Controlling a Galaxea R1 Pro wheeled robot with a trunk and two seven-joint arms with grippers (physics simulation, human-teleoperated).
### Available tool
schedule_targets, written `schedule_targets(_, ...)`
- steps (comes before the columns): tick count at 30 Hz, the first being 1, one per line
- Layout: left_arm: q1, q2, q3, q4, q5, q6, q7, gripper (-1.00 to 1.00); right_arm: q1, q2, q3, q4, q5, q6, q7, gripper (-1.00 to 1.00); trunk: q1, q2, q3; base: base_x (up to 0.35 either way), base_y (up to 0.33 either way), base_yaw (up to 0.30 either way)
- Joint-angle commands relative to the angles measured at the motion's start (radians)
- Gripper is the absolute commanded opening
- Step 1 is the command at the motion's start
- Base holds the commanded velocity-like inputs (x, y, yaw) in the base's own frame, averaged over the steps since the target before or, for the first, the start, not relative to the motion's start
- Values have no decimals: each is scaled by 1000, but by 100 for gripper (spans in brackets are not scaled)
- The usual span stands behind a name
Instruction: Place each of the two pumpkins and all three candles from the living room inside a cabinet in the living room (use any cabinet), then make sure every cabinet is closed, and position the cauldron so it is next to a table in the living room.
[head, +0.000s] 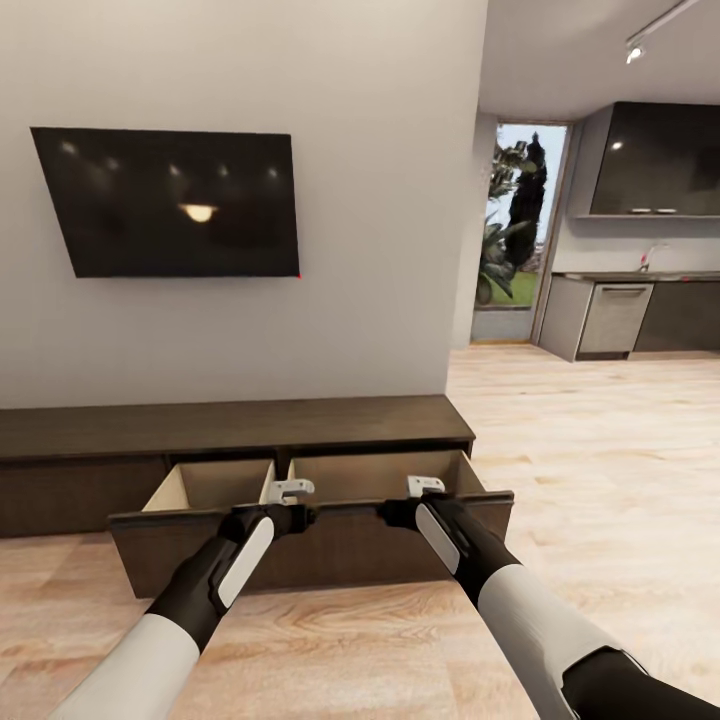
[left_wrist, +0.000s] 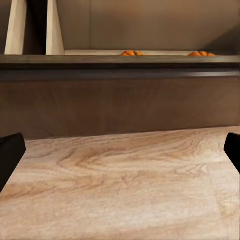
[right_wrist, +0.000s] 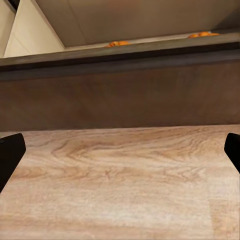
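Cabinet (head: 240, 428) drawer open, pumpkins (left_wrist: 131, 53) (orange) inside

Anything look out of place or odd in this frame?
Only the cabinet: its wide drawer stands pulled out over the floor, with both pumpkins' orange tops peeking above its front. Both grippers, left and right, sit open at that edge.

A: What are the arms like?
B: Both have smooth white sleeves, then black forearms, each with a long white inlay.
A: And the ends?
B: Pale grey bracket-shaped left gripper (head: 288, 490) and right gripper (head: 424, 485), with black fingertips (left_wrist: 10, 152).
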Motion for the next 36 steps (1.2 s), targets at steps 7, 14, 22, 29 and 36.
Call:
schedule_targets(7, -1, 1, -3, -1, 10, -31, 9, 100, -1, -1, 5, 0, -10, -27, -9, 100, 27, -50, -23, 0, 0, 0)
schedule_targets(14, -1, 4, -4, 31, 11, -107, 9, 100, -1, -1, 5, 2, -2, -82, -9, 100, 54, -99, -45, 0, 0, 0)
schedule_targets(22, 0, 3, -3, 82, -49, -129, 8, 100, -1, -1, 15, 14, -2, -281, -11, 100, 82, -150, -71, 0, 0, 0)
schedule_targets(29, -1, 0, -5, 125, -79, -216, 4, 100, 0, -1, 16, 90, -1, -348, -9, 100, 85, -152, -98, 0, 0, 0)
schedule_targets(36, -1, -2, -6, 128, -80, -224, 3, 100, 0, 1, 17, 122, -3, -315, -9, 100, 88, -154, -125, 0, 0, 0)
